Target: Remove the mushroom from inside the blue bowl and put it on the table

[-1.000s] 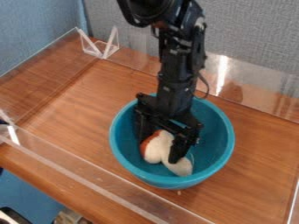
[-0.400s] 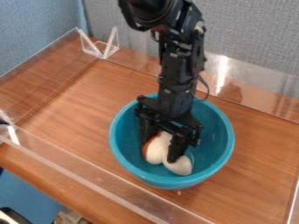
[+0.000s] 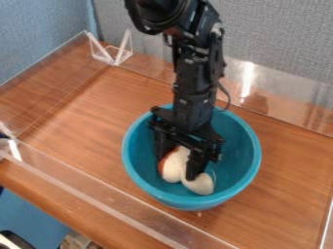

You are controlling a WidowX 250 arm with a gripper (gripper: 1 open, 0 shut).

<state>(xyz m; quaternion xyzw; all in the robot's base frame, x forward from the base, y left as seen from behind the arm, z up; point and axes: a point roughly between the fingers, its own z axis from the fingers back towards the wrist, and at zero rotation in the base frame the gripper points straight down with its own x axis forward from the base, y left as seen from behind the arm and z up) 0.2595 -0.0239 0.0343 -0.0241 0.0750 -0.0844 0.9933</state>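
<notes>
Mushroom (image 3: 180, 169) sits low inside the bowl (image 3: 143, 163), and your pincer (image 3: 184, 159) reaches straight down with its fingers closed around it, one on each side. So the grasp looks made; nothing is lifted out yet. You have the raise, the carry over the rim and the set-down on the desk (image 3: 92, 102) left.

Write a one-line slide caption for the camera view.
Black gripper reaching straight down into the blue bowl, jaws closed around the mushroom, bowl sitting on the wooden table.
</notes>
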